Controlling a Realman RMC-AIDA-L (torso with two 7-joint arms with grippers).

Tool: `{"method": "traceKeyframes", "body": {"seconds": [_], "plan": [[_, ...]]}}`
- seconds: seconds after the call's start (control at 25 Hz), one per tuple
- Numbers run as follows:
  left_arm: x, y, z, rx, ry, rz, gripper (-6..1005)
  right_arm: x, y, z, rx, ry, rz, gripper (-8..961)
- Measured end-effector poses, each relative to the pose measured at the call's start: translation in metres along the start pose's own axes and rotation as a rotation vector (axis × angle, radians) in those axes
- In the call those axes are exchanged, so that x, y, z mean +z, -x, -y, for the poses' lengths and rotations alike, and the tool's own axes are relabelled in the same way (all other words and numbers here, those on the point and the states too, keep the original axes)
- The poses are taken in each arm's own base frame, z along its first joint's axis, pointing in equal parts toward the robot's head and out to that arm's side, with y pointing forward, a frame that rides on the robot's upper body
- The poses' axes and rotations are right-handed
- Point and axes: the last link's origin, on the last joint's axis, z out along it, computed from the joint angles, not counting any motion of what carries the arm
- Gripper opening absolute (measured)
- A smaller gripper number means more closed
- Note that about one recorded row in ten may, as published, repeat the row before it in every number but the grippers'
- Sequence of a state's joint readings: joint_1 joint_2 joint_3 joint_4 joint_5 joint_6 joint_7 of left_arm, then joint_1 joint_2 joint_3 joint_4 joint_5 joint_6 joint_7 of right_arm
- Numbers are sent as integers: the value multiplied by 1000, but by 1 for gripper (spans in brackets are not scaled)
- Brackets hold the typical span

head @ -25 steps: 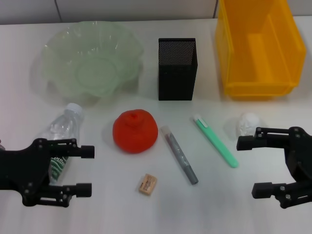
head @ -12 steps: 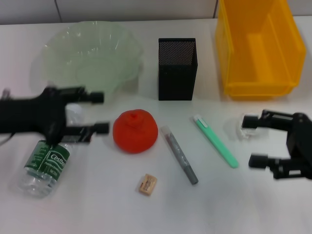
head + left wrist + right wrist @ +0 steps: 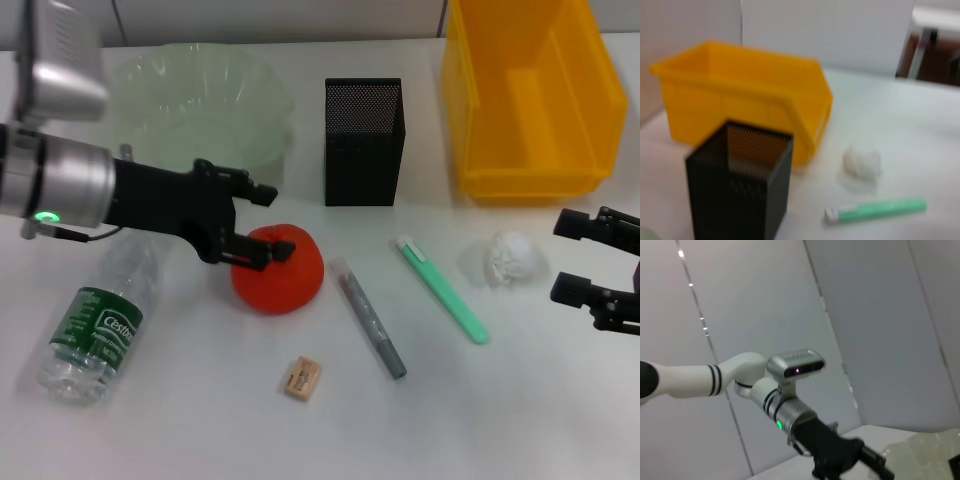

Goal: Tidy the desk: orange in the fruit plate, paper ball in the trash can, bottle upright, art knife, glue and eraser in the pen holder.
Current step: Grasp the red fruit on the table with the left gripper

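1. Since the earlier frames the left gripper (image 3: 262, 222) has swung from beside the bottle (image 3: 100, 322) across to the orange (image 3: 279, 269); its open fingers now straddle the fruit's upper left edge; the right gripper (image 3: 572, 256) has drawn back toward the right edge, fingers spread and holding nothing, just beside the paper ball (image 3: 505, 257).
2. The bottle lies on its side, long axis diagonal, cap end toward the fruit plate (image 3: 195, 100) and hidden under the left arm.
3. The art knife (image 3: 442, 289) and the glue (image 3: 367, 316) both lie slanting, near ends angled rightward; the eraser (image 3: 303, 378) sits nearer the robot than the orange.
4. The pen holder (image 3: 363, 141) stands upright beside the yellow trash can (image 3: 530, 97); the right gripper is cut off by the frame edge.
5. Everything rests on a white table (image 3: 200, 420); pale wall panels stand behind.
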State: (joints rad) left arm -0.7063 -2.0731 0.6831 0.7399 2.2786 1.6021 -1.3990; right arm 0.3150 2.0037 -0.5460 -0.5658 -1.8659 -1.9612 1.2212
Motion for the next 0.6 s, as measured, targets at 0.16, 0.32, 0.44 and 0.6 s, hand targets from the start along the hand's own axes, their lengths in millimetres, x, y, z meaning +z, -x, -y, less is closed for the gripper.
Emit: {"method": "traceKeyframes", "body": {"seconds": [0.16,0.32,0.44,0.6], "plan": [[23,8,3,40,-9,111,676,-4,-1,0,4,-20,6,827],[33,17,2,86,-18,152,647,-3,-2,1,5,-29,4,826],[33,18,2,94,-28,133,625,-2,-3,2,6,-38,2,826],[33,19,1,90,-30,125,569,-1,-2,3,3,-38,2,826]]}}
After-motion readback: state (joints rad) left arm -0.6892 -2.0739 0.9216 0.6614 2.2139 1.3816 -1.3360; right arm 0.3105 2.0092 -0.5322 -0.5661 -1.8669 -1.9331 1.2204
